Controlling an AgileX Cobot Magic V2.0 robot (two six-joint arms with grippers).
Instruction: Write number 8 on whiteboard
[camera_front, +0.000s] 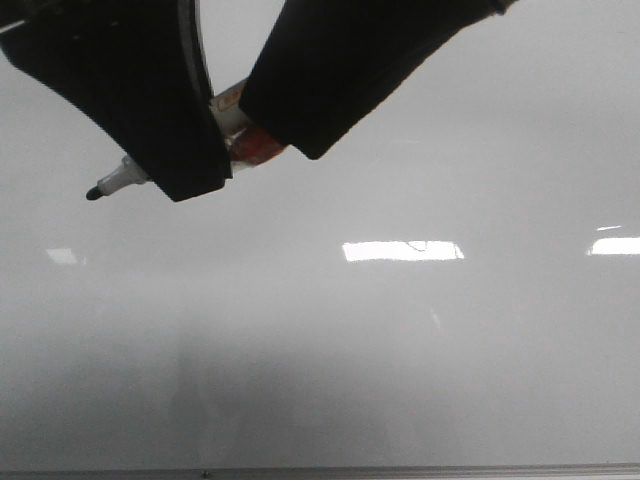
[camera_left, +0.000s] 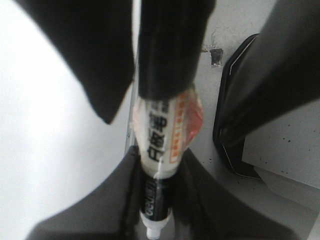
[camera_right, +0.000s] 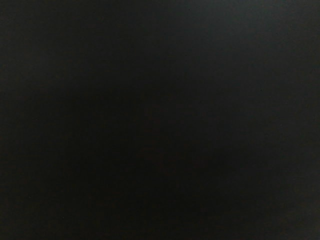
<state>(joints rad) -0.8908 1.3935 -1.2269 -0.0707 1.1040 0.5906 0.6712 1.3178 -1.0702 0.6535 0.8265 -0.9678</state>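
Marker (camera_front: 120, 180) in the grip of our left hand (camera_front: 228, 140), seen from the front with its dark tip pointing to the left and its white neck just clear of the black fingers (camera_front: 160, 110). Behind it spreads the whiteboard (camera_front: 400, 380), glossy and pale grey, with bright rectangular reflections across its middle and a thin dark edge strip along the bottom of the view. The tip hangs well above the board. No stroke of ink shows anywhere on the surface that we can see, so the number 8 is not yet on the board.

From our left wrist, the marker (camera_left: 165, 140) runs lengthwise between the fingers (camera_left: 100, 65), its white barrel printed with black characters and an orange-red label, its dark band and white neck at the end nearest the fingertips. The left hand (camera_left: 152, 165) is clenched on that barrel, the pads pressing it from both sides. Beside it lies the pale whiteboard (camera_left: 45, 150), and on the other side a dark rounded object (camera_left: 240, 130) that is too blurred for us to name.

Our right wrist camera gives only blackness, and the right hand appears in the front view.
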